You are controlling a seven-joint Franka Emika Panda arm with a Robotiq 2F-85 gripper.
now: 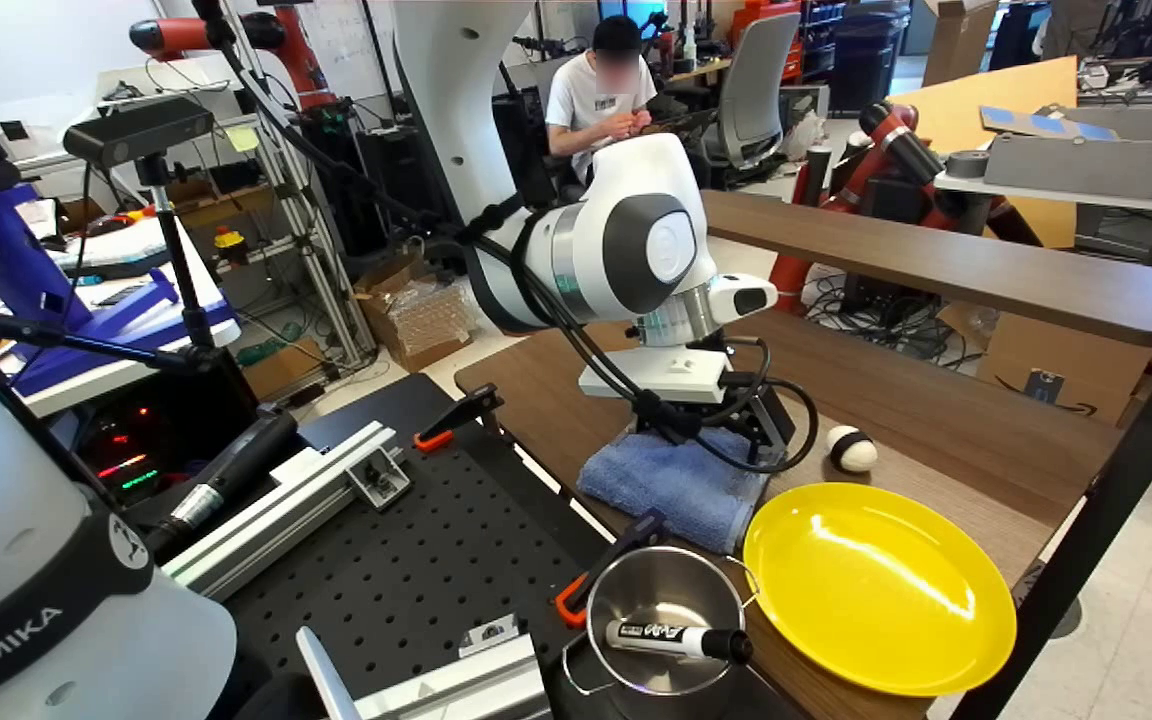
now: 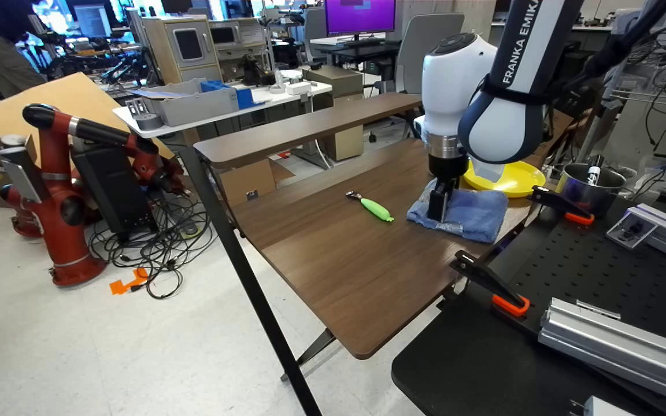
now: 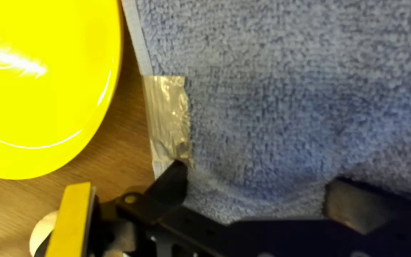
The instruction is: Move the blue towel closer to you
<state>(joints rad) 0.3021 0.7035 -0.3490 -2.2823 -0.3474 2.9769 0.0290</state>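
- Blue towel (image 1: 656, 485): lies folded on the brown table (image 2: 339, 254), just beside the yellow plate (image 1: 876, 580); the wrist view shows a narrow strip of tabletop between cloth and plate.
- Gripper (image 3: 257, 175): points down over the towel, fingers (image 3: 171, 184) spread wide apart, with blue pile showing in the gap between them.
- Contact: both fingertips appear to meet the cloth, one of them at the taped edge; a shallow ridge crosses the pile between them. How firmly they press cannot be told.
- Clear tape (image 3: 168, 117): glossy and wrinkled, stuck over the towel edge that faces the plate.
- Robot arm (image 2: 498, 124): "FRANKA EMIKA" reads plainly in capitals on a link in an exterior view.
- Arm base (image 1: 36, 560): black band with "A EMIKA" legible, cut off at the edge of view; round emblem at the band's upper end.
- Marker (image 1: 656, 637): leans in the metal pot (image 1: 636, 582), black cap up; lettering on the white barrel is not sharp enough to read with certainty.
- Cardboard box (image 1: 1056, 355): beyond the table; carries a curved-arrow mark and a dark label, print too small to read.
- Seated person (image 1: 576, 100): white shirt with dark chest print, unreadable at this size.
- Green-handled tool (image 2: 376, 209): on the table, apart from the towel.
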